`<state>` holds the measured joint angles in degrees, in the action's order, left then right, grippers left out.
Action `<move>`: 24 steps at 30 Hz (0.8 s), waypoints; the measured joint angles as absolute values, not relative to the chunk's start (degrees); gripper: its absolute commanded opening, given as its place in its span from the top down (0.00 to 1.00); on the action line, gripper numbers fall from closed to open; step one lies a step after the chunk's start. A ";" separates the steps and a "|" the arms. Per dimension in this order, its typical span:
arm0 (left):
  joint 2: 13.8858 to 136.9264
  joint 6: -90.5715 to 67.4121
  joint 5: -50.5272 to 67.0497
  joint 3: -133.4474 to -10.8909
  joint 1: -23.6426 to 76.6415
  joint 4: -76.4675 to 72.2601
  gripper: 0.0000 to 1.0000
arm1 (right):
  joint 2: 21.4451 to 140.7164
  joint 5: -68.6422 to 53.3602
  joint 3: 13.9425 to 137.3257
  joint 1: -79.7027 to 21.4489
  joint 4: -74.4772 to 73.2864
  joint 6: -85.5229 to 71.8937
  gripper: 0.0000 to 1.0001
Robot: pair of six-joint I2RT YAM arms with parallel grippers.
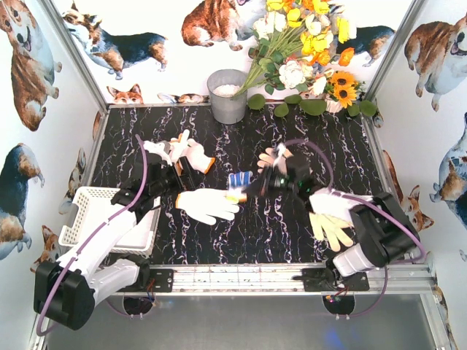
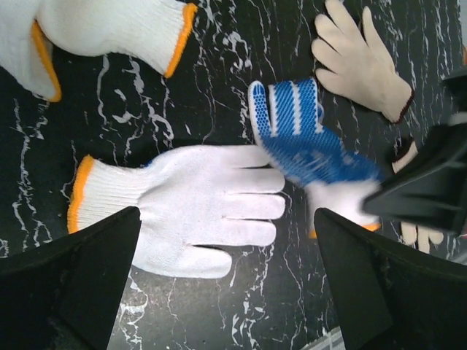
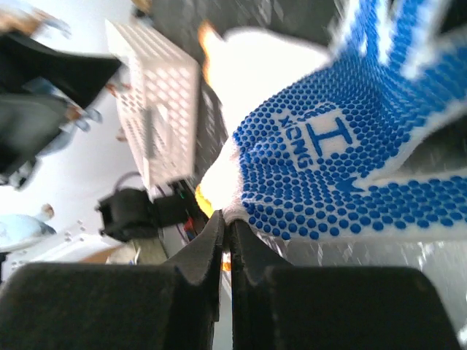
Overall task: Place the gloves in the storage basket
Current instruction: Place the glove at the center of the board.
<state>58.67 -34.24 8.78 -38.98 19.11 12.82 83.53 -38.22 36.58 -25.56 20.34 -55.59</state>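
My right gripper (image 1: 248, 191) (image 3: 228, 222) is shut on the wrist end of a blue-dotted glove (image 1: 239, 180) (image 3: 343, 168) (image 2: 310, 138), holding it at the table's middle. A white glove with an orange cuff (image 1: 206, 205) (image 2: 182, 208) lies flat just left of it. My left gripper (image 1: 186, 175) (image 2: 230, 284) is open and empty above that white glove. Two more orange-cuffed gloves (image 1: 182, 152) (image 2: 95, 29) lie behind it. A cream glove (image 1: 273, 157) (image 2: 361, 62) lies behind the right gripper. A yellowish glove (image 1: 330, 227) lies by the right arm. The white lattice basket (image 1: 82, 211) (image 3: 157, 102) stands at the left edge.
A grey metal bucket (image 1: 228, 95) stands at the back centre with a bunch of white, yellow and orange flowers (image 1: 306, 44) to its right. Corgi-print walls close the table on three sides. The arms' rail (image 1: 241, 277) runs along the near edge.
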 measured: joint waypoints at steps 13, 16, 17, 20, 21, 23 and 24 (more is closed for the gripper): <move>60.27 -33.26 16.19 -39.31 24.51 17.32 0.02 | 83.26 -38.15 28.25 -34.57 10.04 -58.87 1.00; 61.82 -34.87 15.86 -39.20 29.10 15.57 0.05 | 82.96 -37.08 28.25 -35.14 5.28 -58.83 1.00; 62.70 -35.64 15.62 -39.16 30.89 14.61 0.06 | 82.87 -36.67 28.25 -35.35 3.49 -58.72 1.00; 65.98 -37.78 14.68 -39.09 35.70 11.75 0.10 | 81.58 -34.92 28.27 -36.03 -2.61 -58.22 0.78; 67.13 -38.54 14.33 -39.09 37.01 10.87 0.12 | 80.49 -34.15 28.32 -36.10 -4.93 -57.91 0.71; 69.45 -39.99 13.93 -39.09 38.87 9.13 0.15 | 77.67 -32.38 28.77 -36.29 -9.93 -56.90 0.59; 70.43 -40.58 13.85 -39.09 39.44 8.40 0.16 | 75.83 -31.24 29.36 -36.36 -12.88 -56.12 0.54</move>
<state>70.43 -40.58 13.85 -39.09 39.44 8.40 75.83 -31.24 29.36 -36.36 -12.88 -56.12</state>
